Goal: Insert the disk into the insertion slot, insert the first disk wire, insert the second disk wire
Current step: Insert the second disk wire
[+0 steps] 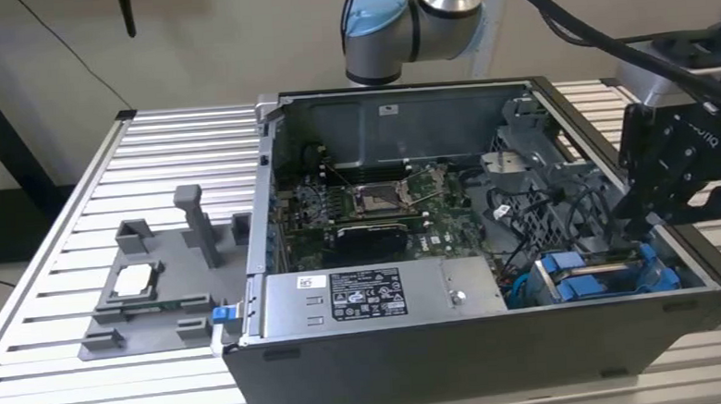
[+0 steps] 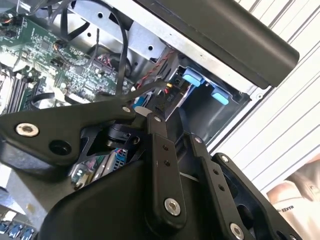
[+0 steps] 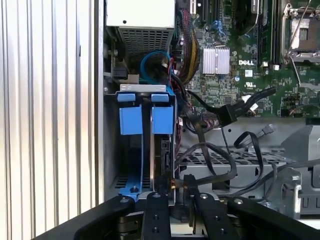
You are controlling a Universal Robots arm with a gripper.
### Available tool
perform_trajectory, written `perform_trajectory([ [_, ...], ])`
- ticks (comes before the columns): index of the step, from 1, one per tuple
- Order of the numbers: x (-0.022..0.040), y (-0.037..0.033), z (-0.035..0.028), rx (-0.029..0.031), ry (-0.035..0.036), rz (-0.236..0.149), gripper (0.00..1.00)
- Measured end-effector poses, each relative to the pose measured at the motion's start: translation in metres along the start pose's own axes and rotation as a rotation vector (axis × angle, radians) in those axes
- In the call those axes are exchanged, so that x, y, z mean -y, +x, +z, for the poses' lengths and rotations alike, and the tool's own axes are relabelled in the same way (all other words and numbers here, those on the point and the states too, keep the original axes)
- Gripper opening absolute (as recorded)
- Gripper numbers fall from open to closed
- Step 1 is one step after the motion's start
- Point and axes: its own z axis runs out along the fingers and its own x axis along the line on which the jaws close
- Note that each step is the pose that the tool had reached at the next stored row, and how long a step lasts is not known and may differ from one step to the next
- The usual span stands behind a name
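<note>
Disk (image 3: 165, 160), flat dark slab under glossy blue plastic carrier tabs, seated inside insertion slot (image 3: 111, 160), a boxy grey sheet-metal cage. Matte black gripper (image 3: 175, 192) at slot's open end, beside looping black cables (image 3: 202, 135); slightly open.

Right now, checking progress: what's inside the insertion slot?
Two blue carrier frames stand in the insertion slot; what looks like the disk shows edge-on in one. The claw covers its near end.

Slatted metal table (image 1: 184, 137) — beige wall (image 1: 204, 43)
</note>
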Motion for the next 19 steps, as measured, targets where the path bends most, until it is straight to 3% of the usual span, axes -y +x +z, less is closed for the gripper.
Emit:
perform_trajectory([
  [5, -0.0011, -0.0064, -0.0050, 0.0000, 0.0015, 0.000, 0.27],
  [15, -0.0016, -0.0369, -0.0069, -0.0001, 0.0025, 0.000, 0.27],
  [19, -0.0052, -0.0378, -0.0101, -0.0001, 0.0051, 0.000, 0.27],
])
